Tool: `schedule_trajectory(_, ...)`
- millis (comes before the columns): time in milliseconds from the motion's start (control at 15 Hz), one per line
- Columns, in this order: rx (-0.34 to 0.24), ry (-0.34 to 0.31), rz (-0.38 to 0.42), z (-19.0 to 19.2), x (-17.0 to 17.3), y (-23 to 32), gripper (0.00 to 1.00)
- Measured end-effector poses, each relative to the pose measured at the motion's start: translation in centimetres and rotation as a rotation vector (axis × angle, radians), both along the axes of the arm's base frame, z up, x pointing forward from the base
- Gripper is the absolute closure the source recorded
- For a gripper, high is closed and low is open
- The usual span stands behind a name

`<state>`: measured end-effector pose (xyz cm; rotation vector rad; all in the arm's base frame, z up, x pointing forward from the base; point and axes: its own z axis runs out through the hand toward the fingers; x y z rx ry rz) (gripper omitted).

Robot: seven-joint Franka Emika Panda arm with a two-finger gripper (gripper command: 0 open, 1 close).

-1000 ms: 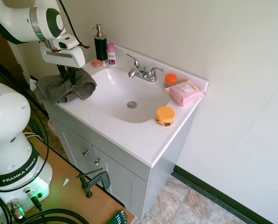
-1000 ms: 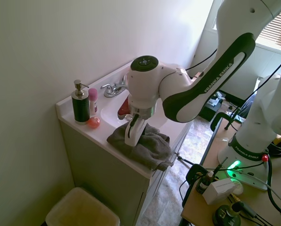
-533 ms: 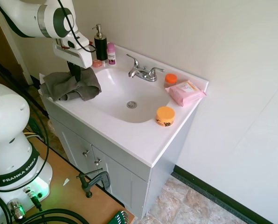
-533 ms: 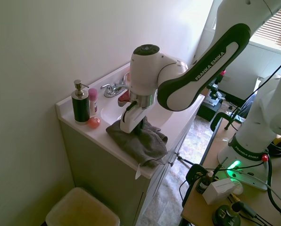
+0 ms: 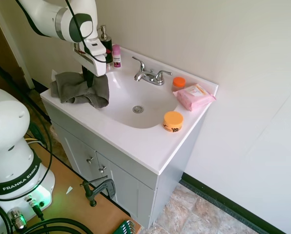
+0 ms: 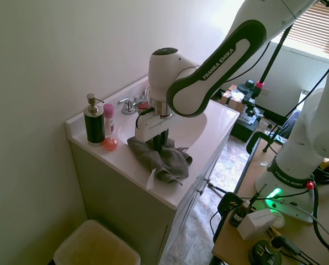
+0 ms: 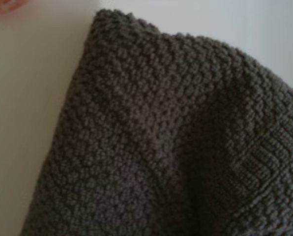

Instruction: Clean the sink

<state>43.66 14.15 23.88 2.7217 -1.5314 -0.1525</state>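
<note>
The white oval sink [image 5: 150,100] is one piece with its vanity top, with a round metal drain [image 5: 138,109] and a chrome faucet [image 5: 149,74] behind it. A crumpled grey knitted cloth [image 5: 82,88] lies on the vanity's left rim, spilling toward the basin; it also shows as the cloth [image 6: 160,157] and fills the wrist view as the cloth [image 7: 161,142]. My gripper [image 5: 91,80] points down into the cloth and is shut on it; the gripper [image 6: 157,144] sinks between its folds.
A black soap dispenser [image 5: 105,46], a pink bottle [image 5: 116,55] and a small pink item [image 6: 110,143] stand at the back left corner. An orange jar [image 5: 173,121], an orange-lidded jar [image 5: 178,83] and a pink wipes pack [image 5: 194,96] sit right of the basin. A bin [image 6: 95,245] stands below.
The gripper has dragged the grey cloth from off the vanity's left edge onto the rim, toward the basin. The cloth now sits more bunched.
</note>
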Motion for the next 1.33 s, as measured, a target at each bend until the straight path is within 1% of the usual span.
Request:
schedule_trajectory(200,0.001,0.044,-0.037,-2.0,1.2,-1.9,1.00)
schedule_trajectory(333,-0.004,0.076,-0.048,-3.6,1.7,-3.0,1.00)
schedule_trajectory(533,-0.038,0.109,-0.025,-4.8,1.7,-4.2,1.00)
schedule_trajectory(867,-0.155,0.134,0.090,-7.1,1.4,-6.5,1.00)
schedule_trajectory(1000,-0.202,0.118,0.128,-7.8,1.5,-7.0,1.00)
schedule_trajectory(1133,-0.270,0.093,0.164,-8.5,1.6,-7.9,1.00)
schedule_trajectory(1333,-0.352,0.065,0.195,-9.4,1.8,-10.4,1.00)
